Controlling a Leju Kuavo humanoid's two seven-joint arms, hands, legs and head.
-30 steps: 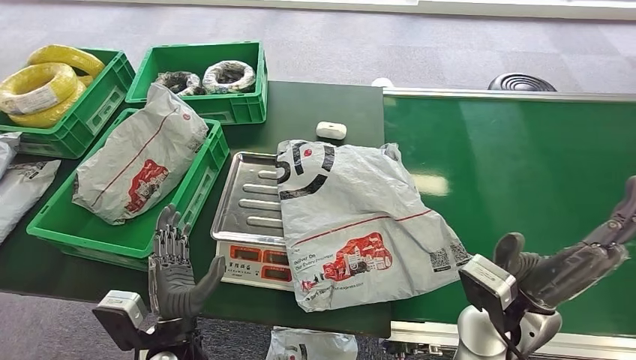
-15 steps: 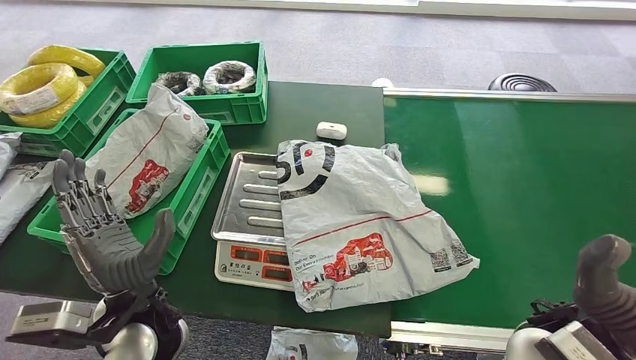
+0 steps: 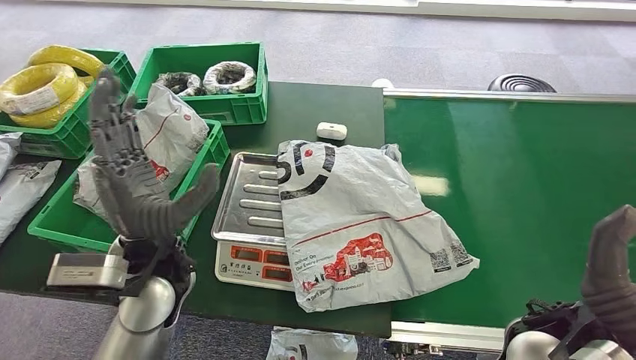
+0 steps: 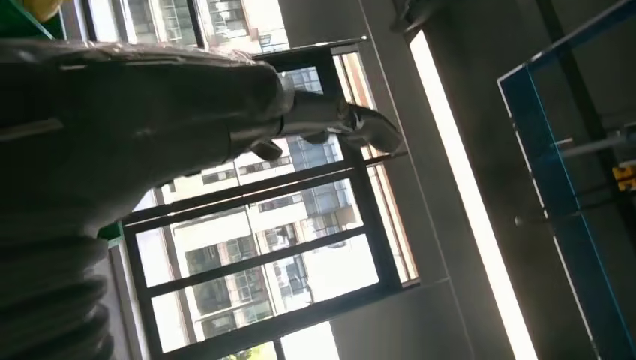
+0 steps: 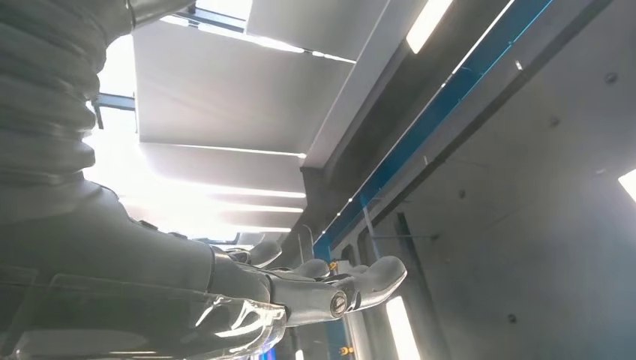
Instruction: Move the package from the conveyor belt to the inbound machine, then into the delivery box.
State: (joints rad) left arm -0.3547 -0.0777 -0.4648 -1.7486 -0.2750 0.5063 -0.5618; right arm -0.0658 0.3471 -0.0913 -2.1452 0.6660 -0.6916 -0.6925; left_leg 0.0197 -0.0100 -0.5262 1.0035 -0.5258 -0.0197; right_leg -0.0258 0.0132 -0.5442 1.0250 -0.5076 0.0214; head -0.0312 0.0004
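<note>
A grey courier package (image 3: 352,221) with red print lies across the right half of the scale's steel tray (image 3: 246,196) and onto the green conveyor belt (image 3: 525,187). My left hand (image 3: 135,184) is raised palm-out with fingers spread, left of the scale and in front of the near green crate (image 3: 97,225); it holds nothing. The left wrist view has that hand (image 4: 150,112) pointing up at windows. My right hand (image 3: 611,274) rises at the lower right corner, clear of the package, and the right wrist view has its fingers (image 5: 330,289) apart against the ceiling.
Another grey package (image 3: 169,124) sits in the near green crate. Two more green crates hold yellow cable coils (image 3: 41,86) and dark coils (image 3: 217,75). A small white device (image 3: 331,130) lies behind the scale. More grey bags (image 3: 19,187) lie at the far left.
My left hand has lifted from the table's front edge up and toward the crate, fingers spread. My right hand has pulled back off the belt to the lower right corner.
</note>
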